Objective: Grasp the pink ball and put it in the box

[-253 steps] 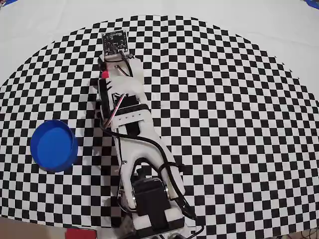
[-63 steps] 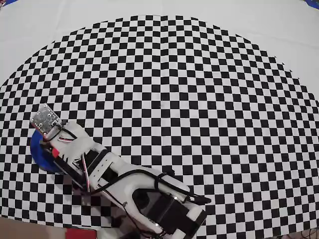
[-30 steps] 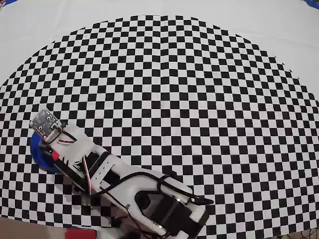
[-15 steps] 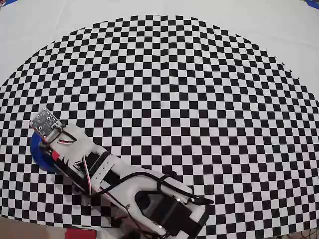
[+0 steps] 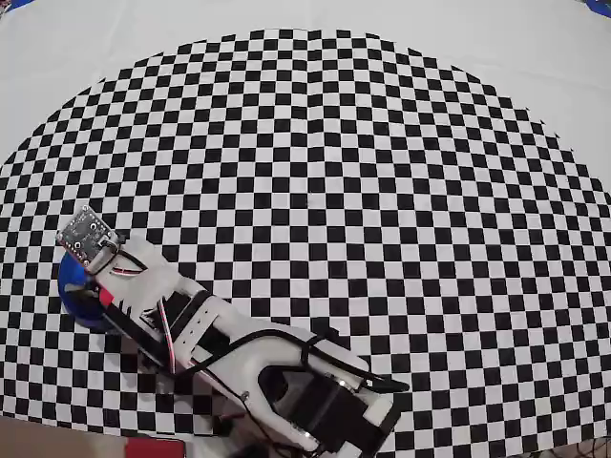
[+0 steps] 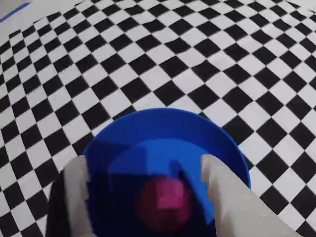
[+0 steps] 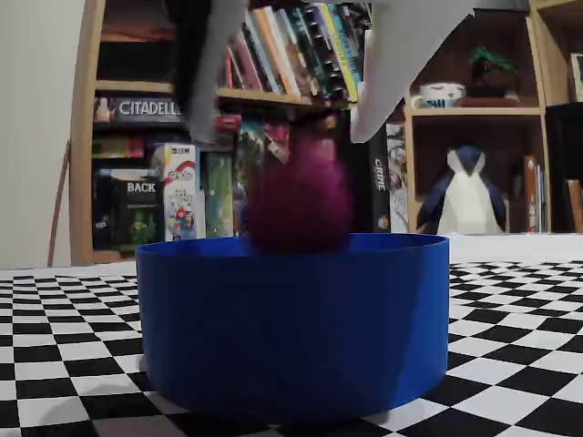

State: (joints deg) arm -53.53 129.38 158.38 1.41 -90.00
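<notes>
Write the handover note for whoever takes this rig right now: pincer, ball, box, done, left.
Pincer: open, poised over the box, fingers either side of the ball without touching it.
Pink ball: blurred, at rim height inside the box's outline; seemingly just released and dropping.
Box: blue tub upright on the checkered mat, at its left edge in the overhead view, mostly hidden under the arm.
Done: ball carried over and let go.
Left: confirm the ball settles inside, then pull the arm back.

Behind the gripper you see a bookshelf (image 7: 273,82) of books and a penguin plush (image 7: 469,191); a checkered cloth (image 5: 382,191) covers your counter.
</notes>
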